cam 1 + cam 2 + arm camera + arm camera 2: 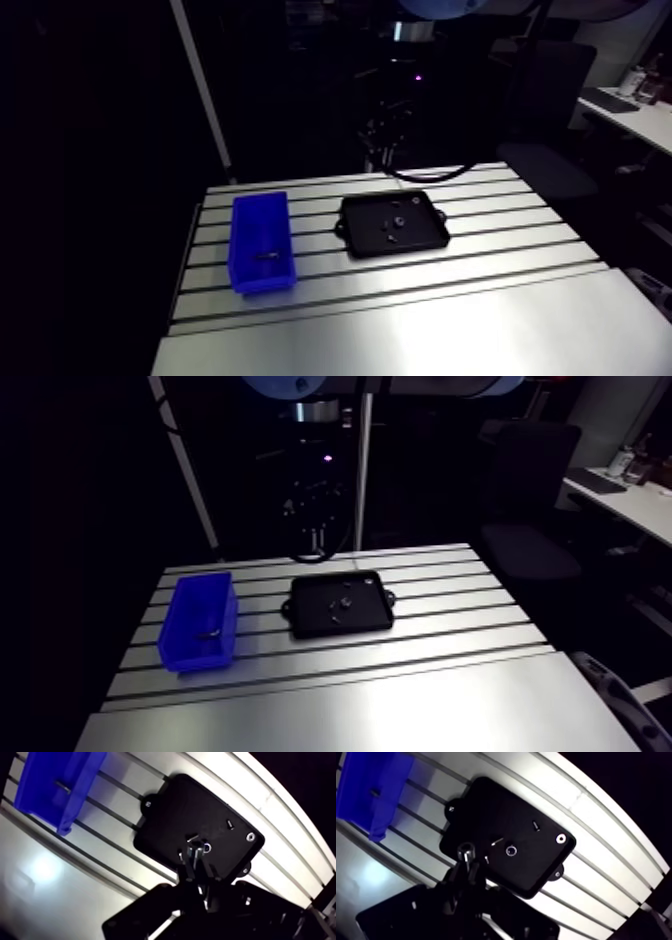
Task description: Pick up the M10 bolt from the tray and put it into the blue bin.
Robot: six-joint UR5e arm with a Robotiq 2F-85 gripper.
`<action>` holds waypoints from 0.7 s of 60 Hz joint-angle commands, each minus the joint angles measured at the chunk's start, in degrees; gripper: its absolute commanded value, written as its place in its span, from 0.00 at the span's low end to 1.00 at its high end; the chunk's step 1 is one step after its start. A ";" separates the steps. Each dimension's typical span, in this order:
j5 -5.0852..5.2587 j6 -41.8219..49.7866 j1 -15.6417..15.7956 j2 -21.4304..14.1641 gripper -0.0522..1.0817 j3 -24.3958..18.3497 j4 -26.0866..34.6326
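Observation:
The black tray (420, 235) lies mid-table with several small metal parts on it: a ring-shaped piece (511, 850), a second ring (561, 838) near a corner, a short dark screw (536, 826) and a thin pin (497, 841). I cannot tell which one is the M10 bolt. The blue bin (260, 215) stands left of the tray, with a small dark bolt-like piece (266, 257) lying inside. My gripper (194, 851) hangs high over the tray, fingers together, and nothing shows between them. In the arm view it is a dark shape beyond the table's far edge.
The slotted aluminium table (420, 320) has a broad smooth plate along its near side. Tray and bin sit side by side with a gap between them. A slanted pale pole (205, 100) rises behind the table's far left corner.

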 commanded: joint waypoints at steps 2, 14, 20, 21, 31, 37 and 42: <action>1.88 -13.59 0.01 -0.91 0.99 -0.47 1.17; 3.86 -22.39 0.08 -2.01 0.99 -0.57 2.76; 3.98 -24.91 0.89 -2.19 0.99 -0.66 3.05; 3.90 -25.70 1.40 -2.35 0.99 -0.81 3.07; 3.89 -29.85 3.17 -2.73 0.99 -1.60 5.04; 3.73 -31.39 5.29 -2.73 0.99 -1.89 6.04; 3.55 -31.64 7.43 -2.73 0.99 -2.23 6.22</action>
